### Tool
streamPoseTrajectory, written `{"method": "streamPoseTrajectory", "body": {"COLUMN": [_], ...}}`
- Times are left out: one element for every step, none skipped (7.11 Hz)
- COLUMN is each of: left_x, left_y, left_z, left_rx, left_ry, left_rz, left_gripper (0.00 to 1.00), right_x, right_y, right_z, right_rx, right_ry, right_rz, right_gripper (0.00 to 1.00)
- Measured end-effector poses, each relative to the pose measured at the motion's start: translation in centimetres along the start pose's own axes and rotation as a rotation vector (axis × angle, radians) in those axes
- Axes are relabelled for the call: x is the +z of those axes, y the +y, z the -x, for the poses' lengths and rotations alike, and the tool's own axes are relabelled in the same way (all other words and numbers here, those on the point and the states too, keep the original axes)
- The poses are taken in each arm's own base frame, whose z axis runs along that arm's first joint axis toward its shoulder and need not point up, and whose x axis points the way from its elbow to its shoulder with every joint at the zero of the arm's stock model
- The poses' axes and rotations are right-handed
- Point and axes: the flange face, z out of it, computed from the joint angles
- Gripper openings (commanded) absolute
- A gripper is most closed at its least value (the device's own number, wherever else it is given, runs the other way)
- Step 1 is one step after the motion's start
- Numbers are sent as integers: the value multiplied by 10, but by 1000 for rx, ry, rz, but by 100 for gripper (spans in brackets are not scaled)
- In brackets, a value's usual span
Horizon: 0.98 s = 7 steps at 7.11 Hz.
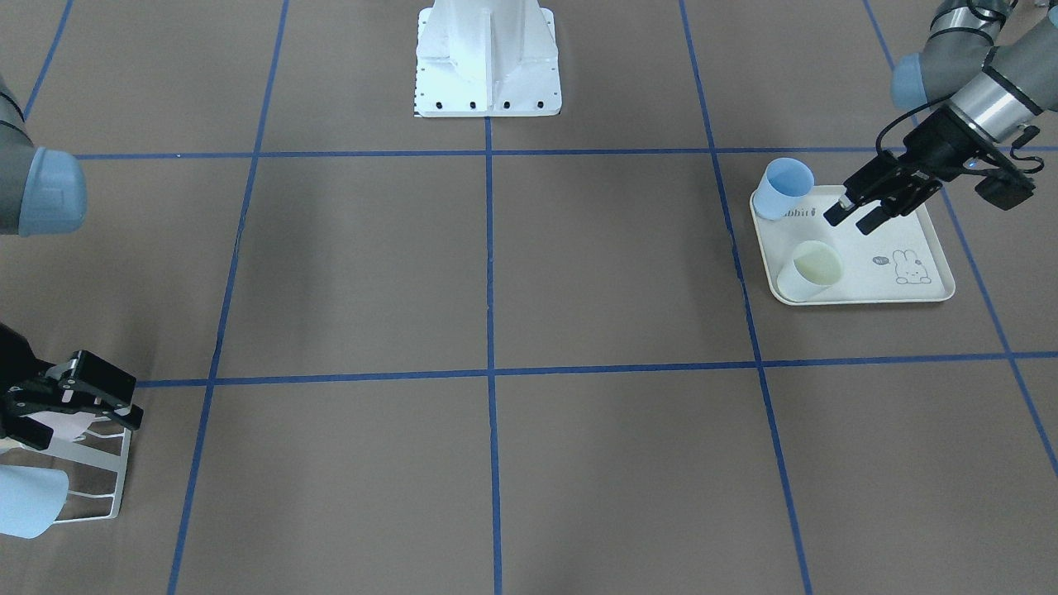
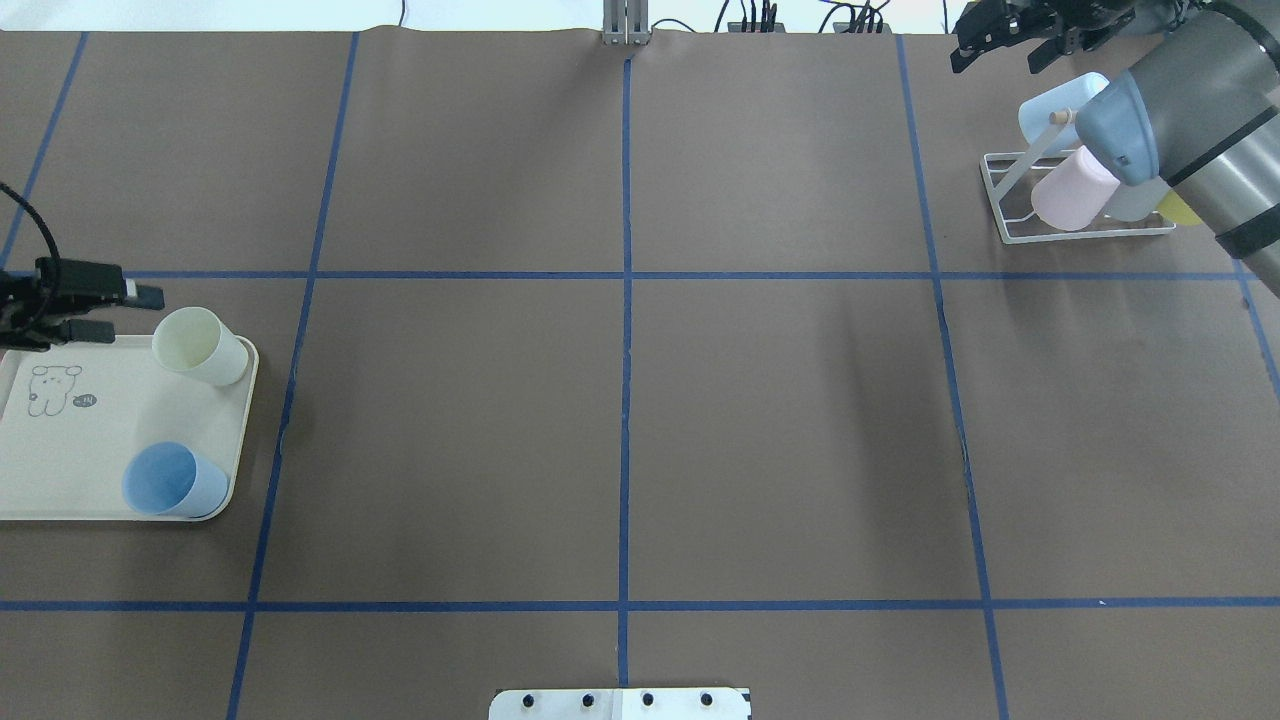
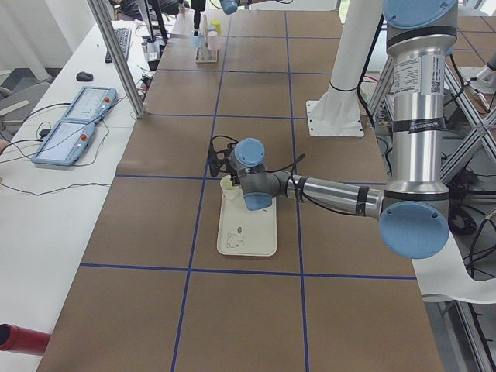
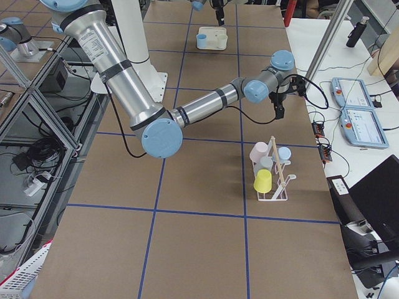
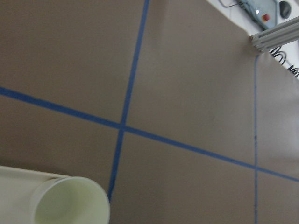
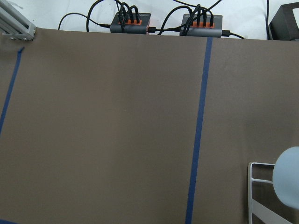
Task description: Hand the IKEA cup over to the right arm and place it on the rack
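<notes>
Brown table point(image 2: 780, 420), middle wide open; left gripper point(image 1: 849, 221) spread, empty, over tray point(image 1: 876, 287) edge beside cream cup point(image 1: 814, 268); right gripper point(image 2: 995, 62) spread, empty, past rack point(image 2: 1090, 237) at far corner

We count six plastic cups in all. Two sit on the one cream rectangular tray with a rabbit drawing point(image 2: 60, 470): a pale yellow cup point(image 2: 200, 345) and a blue cup point(image 2: 160, 480). Four hang on the single white wire rack point(image 4: 274, 198), well apart from the tray: a pink cup point(image 4: 258, 151), a light blue cup point(image 4: 284, 152), a grey cup point(image 4: 266, 164) and a yellow cup point(image 4: 263, 181). We see two grey-and-silver robot arms, the left arm point(image 3: 333, 194) at the tray and the right arm point(image 4: 206, 106) well apart from it.
</notes>
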Motion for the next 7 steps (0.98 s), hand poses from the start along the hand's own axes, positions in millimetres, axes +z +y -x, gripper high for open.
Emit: {"method": "streamPoseTrajectory", "body": {"left_x": [2, -3, -1, 10, 22, 30, 35], "left_y": [24, 47, 65, 79, 89, 94, 96], "left_z": [19, 27, 20, 16, 16, 17, 20], "left_rx": [10, 10, 2, -3, -2, -1, -1], "left_ry": [-50, -86, -125, -172, -217, -248, -268], "left_rz": [45, 84, 127, 156, 159, 159, 156], "left_gripper": [100, 100, 100, 100, 100, 100, 98], "right_x": [3, 6, 8, 11, 13, 14, 14], "right_y": [6, 9, 12, 14, 15, 16, 17], "right_z": [4, 6, 7, 6, 4, 3, 3], "right_rx": [-2, -5, -6, -6, -5, -4, -4], "right_ry": [-3, -5, -5, -4, -3, -2, -2], "right_rz": [4, 9, 13, 18, 21, 23, 24], "right_gripper": [99, 99, 99, 99, 99, 99, 99]}}
